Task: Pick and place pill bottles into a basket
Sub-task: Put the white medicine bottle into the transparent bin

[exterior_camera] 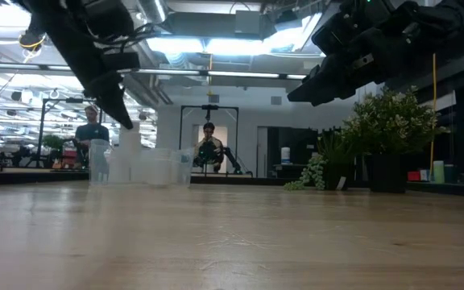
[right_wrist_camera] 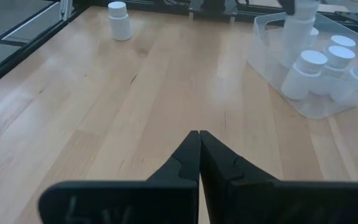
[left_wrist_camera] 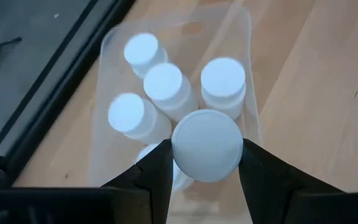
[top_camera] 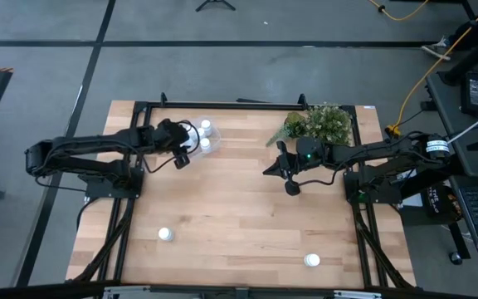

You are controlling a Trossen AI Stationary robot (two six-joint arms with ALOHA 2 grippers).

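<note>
From my high view the basket [top_camera: 199, 139] is mostly covered by the left gripper [top_camera: 182, 158], so I make out only a few caps there. In my left wrist view the held bottle [left_wrist_camera: 207, 145] hides a 5th bottle [left_wrist_camera: 156, 154] beneath it. My low view shows the basket as a pale blur, contents unreadable. The right wrist view cuts the basket off at the picture's edge.

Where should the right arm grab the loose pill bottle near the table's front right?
Take the front-right bottle across its round body just under the cap, coming straight down from above. It seems to stand upright and alone on bare table, so the sides are likely free all round. The right gripper, its jaws shut, must open first.
</note>
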